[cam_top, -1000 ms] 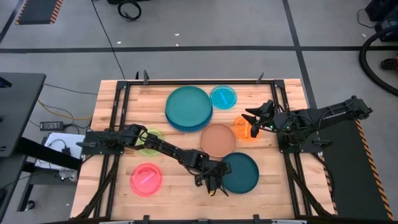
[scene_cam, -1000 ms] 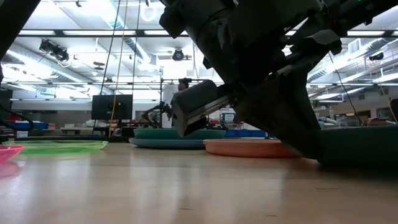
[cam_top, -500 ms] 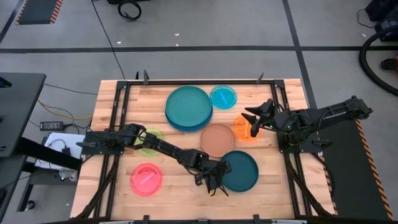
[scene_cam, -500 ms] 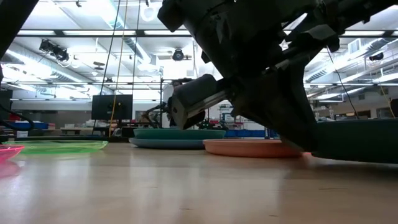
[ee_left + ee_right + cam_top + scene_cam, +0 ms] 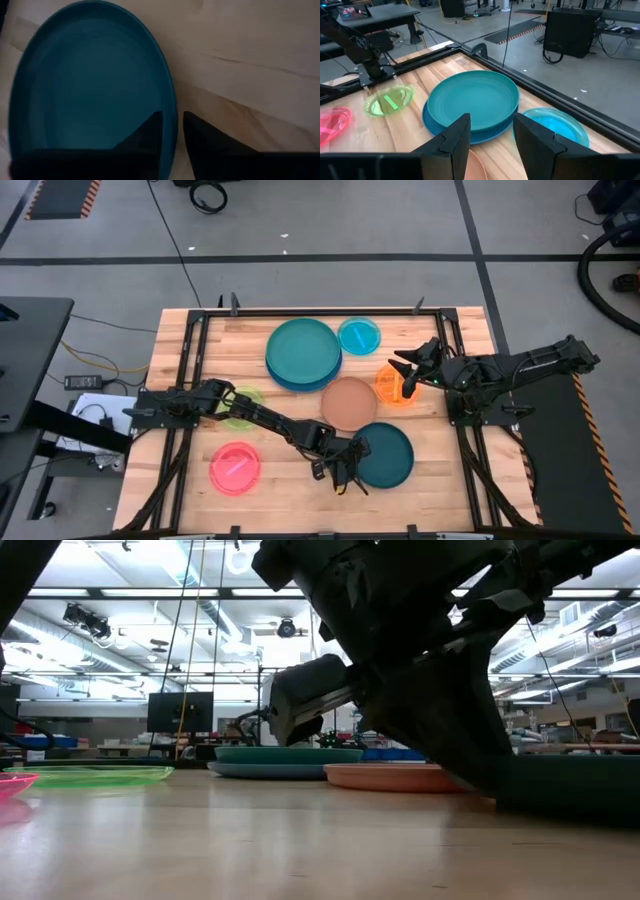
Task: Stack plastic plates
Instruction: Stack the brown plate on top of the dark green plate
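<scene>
- Pink, the small plate (image 5: 235, 468) is the leftmost thing, lying well to the left of my left gripper and nearer the table's front edge.
- Lime green, another small plate (image 5: 243, 406) sits beside my left arm's base, left of and about level with the tan-brown plate.
- My left gripper (image 5: 345, 464) sits at the left rim of the dark teal plate (image 5: 385, 456). In the left wrist view one finger (image 5: 150, 132) is over the plate's inside and the other outside, with the raised rim in the narrow gap between them; I cannot tell whether they are pinching it yet.
- That dark teal plate lies flat, round and large, in front and to the right of the tan-brown plate (image 5: 350, 404), their rims near or touching.
- The likely stack, a teal plate (image 5: 303, 351) on a blue one (image 5: 290, 381), lies behind the tan-brown plate and slightly left, so I judge the coming move runs away from the front edge.
- A translucent cyan plate (image 5: 359, 336) rests just right of that stack.
- My right gripper (image 5: 410, 372) hovers open above the orange plate (image 5: 392, 385), right of the tan-brown plate.
</scene>
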{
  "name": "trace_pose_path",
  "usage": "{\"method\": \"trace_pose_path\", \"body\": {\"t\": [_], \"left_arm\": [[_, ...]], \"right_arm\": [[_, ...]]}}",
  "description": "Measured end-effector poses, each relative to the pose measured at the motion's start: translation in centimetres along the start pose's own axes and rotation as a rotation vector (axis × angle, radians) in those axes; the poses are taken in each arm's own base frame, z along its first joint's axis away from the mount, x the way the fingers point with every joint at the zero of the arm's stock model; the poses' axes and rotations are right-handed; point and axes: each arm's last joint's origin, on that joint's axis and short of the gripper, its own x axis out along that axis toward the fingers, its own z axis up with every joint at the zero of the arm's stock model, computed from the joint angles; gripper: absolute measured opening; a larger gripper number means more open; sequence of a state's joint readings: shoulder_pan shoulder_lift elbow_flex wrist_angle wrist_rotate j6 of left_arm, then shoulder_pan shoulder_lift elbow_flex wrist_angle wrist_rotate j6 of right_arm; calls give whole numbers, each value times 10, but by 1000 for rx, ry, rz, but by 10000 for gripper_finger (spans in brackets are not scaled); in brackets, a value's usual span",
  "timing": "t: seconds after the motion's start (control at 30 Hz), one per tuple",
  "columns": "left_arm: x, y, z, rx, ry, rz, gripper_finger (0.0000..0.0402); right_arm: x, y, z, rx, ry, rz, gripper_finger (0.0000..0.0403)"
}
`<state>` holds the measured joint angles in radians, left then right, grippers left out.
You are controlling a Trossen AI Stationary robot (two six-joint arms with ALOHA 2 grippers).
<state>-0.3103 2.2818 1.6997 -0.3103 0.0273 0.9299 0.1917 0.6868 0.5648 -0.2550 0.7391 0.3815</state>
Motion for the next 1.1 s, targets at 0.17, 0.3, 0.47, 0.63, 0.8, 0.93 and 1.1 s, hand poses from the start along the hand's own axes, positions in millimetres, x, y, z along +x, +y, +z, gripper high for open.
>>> {"method": "trace_pose_path", "body": {"t": [0.17, 0.3, 0.47, 0.63, 0.8, 0.93, 1.1], "left_arm": [[-8, 4, 3, -83, -5, 17, 130], [-25, 15, 0, -156, 9, 40, 142], [-40, 22, -10, -252, 71, 31, 144], [-46, 27, -29, -365, 175, 17, 144], [-49, 28, -48, -484, 257, -21, 144], [-53, 31, -57, -537, 289, -33, 144], [-57, 31, -66, -580, 332, -60, 142]], "right_arm": [[0, 1, 4, -32, -29, 6, 160], [1, 0, 8, -49, -63, 2, 160], [4, -2, 11, -77, -79, -18, 160], [7, -6, 16, -98, -108, -46, 160], [10, -9, 21, -102, -130, -13, 160], [12, -12, 23, -101, -132, 2, 160], [14, -14, 22, -119, -125, -7, 160]]}}
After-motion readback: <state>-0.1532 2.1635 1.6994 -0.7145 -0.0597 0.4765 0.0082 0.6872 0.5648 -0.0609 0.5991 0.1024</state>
